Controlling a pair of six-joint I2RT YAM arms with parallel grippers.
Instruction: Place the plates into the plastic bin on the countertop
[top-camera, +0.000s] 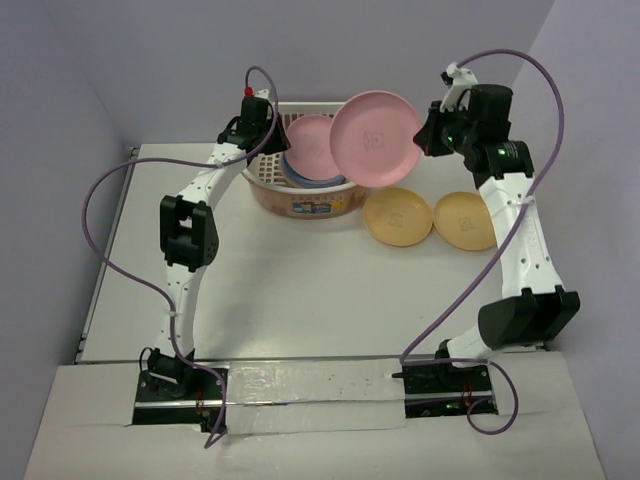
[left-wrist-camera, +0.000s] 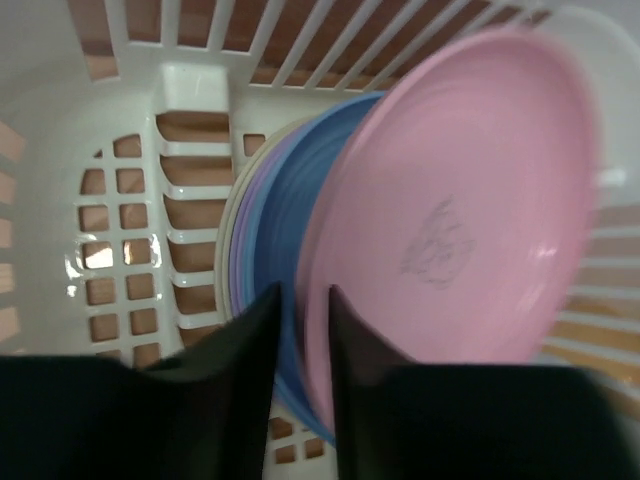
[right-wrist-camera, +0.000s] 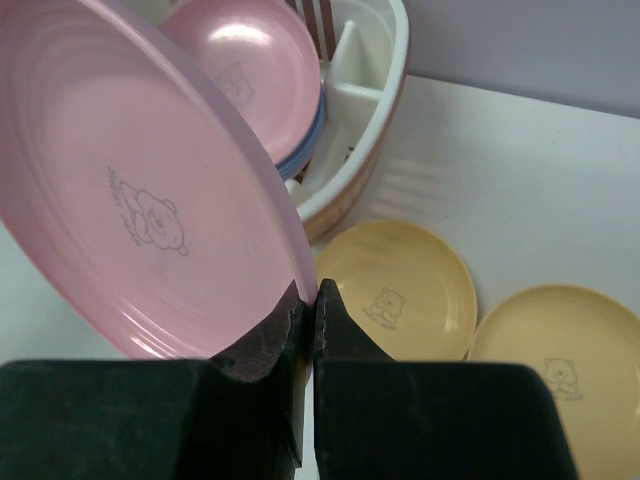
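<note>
My right gripper (top-camera: 428, 130) (right-wrist-camera: 310, 295) is shut on the rim of a pink plate (top-camera: 375, 135) (right-wrist-camera: 130, 200), held tilted in the air over the right end of the plastic bin (top-camera: 310, 205) (right-wrist-camera: 375, 130). Another pink plate (top-camera: 312, 140) (left-wrist-camera: 470, 200) stands in the bin against blue (left-wrist-camera: 300, 200), lilac and cream plates. My left gripper (top-camera: 268, 128) (left-wrist-camera: 305, 300) is just inside the top of the bin, jaws slightly apart on either side of the pink and blue rims. Two yellow-orange plates (top-camera: 398, 216) (top-camera: 466, 220) lie flat on the countertop right of the bin.
The bin's slotted wall and rack dividers (left-wrist-camera: 190, 150) are close on the left of my left gripper. The pale lilac back wall stands right behind the bin. The yellow-orange plates (right-wrist-camera: 400, 285) (right-wrist-camera: 560, 360) lie below my right gripper.
</note>
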